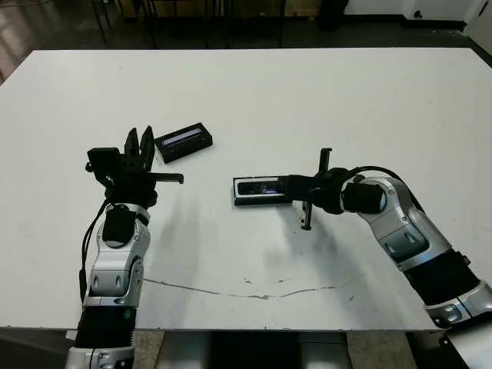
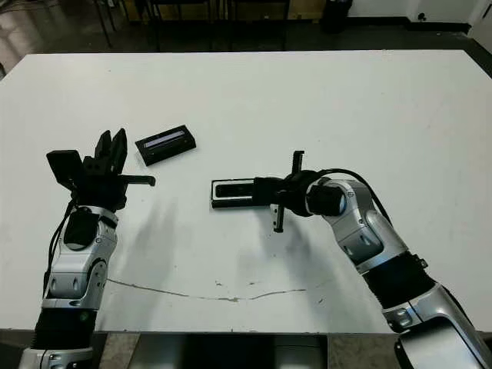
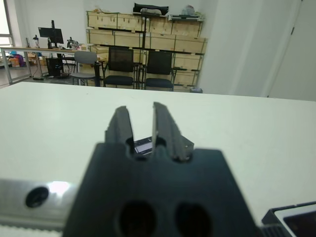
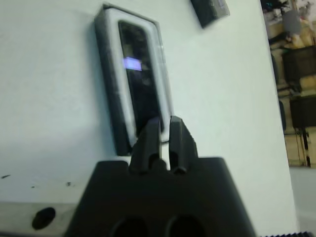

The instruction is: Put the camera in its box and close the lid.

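The box [image 1: 261,201], a shallow black tray with white lining, lies at the table's middle. The glossy black camera [image 4: 138,74] lies inside it, flat along its length. My right gripper [image 1: 286,184] reaches in from the right, its fingertips [image 4: 153,132] almost together at the box's near end, with nothing seen held between them. The lid [image 1: 184,142], a flat black cover with a pale strip, rests on the table to the back left, apart from the box. My left gripper [image 1: 139,137] stands just left of the lid, slightly open and empty. The lid [image 3: 144,144] shows through the gap.
A thin dark scratch line [image 1: 246,292] runs across the white table [image 1: 307,100] near its front edge. Chairs [image 3: 121,66] and shelves with boxes stand beyond the far edge. Bare tabletop lies between the lid and the box.
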You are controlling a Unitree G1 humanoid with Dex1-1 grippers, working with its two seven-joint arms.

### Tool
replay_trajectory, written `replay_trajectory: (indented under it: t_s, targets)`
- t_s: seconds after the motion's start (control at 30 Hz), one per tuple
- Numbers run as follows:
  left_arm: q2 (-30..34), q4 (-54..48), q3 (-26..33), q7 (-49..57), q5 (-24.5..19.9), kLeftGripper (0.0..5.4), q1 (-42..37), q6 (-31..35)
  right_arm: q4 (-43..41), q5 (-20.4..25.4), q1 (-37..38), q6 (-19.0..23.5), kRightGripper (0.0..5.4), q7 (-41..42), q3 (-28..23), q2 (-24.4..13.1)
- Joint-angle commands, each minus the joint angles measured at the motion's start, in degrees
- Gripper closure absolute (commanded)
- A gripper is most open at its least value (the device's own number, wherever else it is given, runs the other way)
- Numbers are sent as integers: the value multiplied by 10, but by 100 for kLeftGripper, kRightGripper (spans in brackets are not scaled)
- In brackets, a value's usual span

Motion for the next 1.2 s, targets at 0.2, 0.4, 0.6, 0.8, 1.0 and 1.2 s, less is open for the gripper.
replay_trajectory:
  t_s: [0.2,0.4,0.6,0.8,1.0,1.2]
  targets:
    - [14,-2,6,-3,2,540,0,15,-62,231,29,53,539,-187,-206,147]
    - [47,8,8,-22,10,540,-26,15,-125,407,13,237,539,-203,-277,168]
    - [122,34,12,-72,19,540,-77,40,-134,426,17,252,539,-208,-276,147]
    - [231,103,-17,-199,35,517,-155,60,-114,410,24,221,540,-204,-265,136]
    - [291,257,-69,-356,49,388,-272,33,-90,410,29,198,540,-193,-264,133]
    - [272,475,-99,-449,70,252,-382,-29,-99,415,49,198,540,-189,-272,122]
